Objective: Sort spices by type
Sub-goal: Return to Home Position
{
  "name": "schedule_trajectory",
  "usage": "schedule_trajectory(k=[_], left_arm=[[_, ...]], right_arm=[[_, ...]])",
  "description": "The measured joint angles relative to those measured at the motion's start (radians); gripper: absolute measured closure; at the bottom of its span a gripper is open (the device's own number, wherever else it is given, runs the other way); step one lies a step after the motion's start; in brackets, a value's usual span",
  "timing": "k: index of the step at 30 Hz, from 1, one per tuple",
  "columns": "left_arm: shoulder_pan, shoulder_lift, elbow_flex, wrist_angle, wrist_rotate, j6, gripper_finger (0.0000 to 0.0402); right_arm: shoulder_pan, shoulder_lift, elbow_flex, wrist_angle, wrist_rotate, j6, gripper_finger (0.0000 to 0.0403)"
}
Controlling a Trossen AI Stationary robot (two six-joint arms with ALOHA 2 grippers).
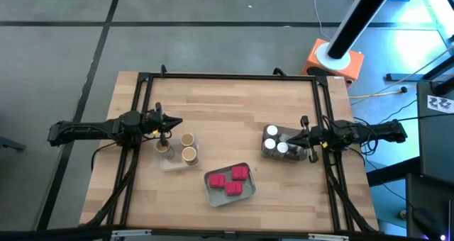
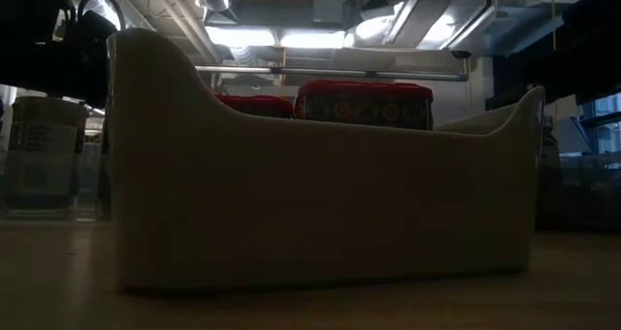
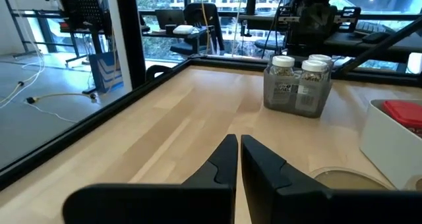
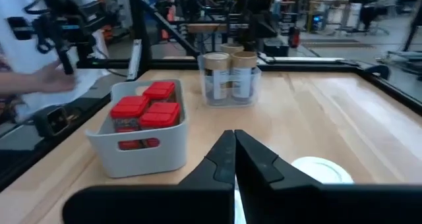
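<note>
- In the left wrist view, the left gripper (image 3: 235, 142) has its two dark fingers pressed together, with nothing between them.
- In the high view this gripper sits at centre left, over the upper-left corner of the clear tray (image 1: 170, 165).
- The three cork-coloured cylinders (image 1: 187, 139) stand upright in that clear tray, left of the frame's centre. Two are side by side on its right, and the third is on its left, close under the gripper.
- The right gripper (image 4: 232, 134) is likewise closed tight and holds nothing.
- From above, the right gripper lies at centre right, over the right-hand part of the dark bin (image 1: 273, 158).
- The jars (image 1: 272, 131) stand in the dark bin, right of centre, and we count three white lids clustered at its left end.
- The three red packets (image 1: 233, 189) lie in the gray tray (image 1: 214, 195), which sits slightly turned at lower centre of the wooden table (image 1: 234, 106).
- The low view is almost filled by the gray tray's near wall (only the packets' tops peek over its rim).
- Each kind is in its own container, and the three containers stand apart from one another.
- In the right wrist view a person (image 4: 20, 26) in a white sleeve shows blurred at the upper left, beyond the table edge.
</note>
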Motion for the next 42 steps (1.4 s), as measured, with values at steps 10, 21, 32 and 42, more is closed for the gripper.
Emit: schedule_trajectory(k=[10,21,32,42], left_arm=[[0.000,0.000,0.000,0.000,0.000,0.000,0.0396],[0.000,0.000,0.000,0.000,0.000,0.000,0.0396],[0.000,0.000,0.000,0.000,0.000,0.000,0.0396],[0.000,0.000,0.000,0.000,0.000,0.000,0.0396]], right_arm=[[0.000,0.006,-0.001,0.000,0.044,0.036,0.0396],[0.000,0.006,-0.002,-0.004,0.050,0.036,0.0396],[0.000,0.006,-0.002,-0.002,0.050,0.037,0.0396],[0.000,0.006,-0.003,-0.001,0.050,0.037,0.0396]])
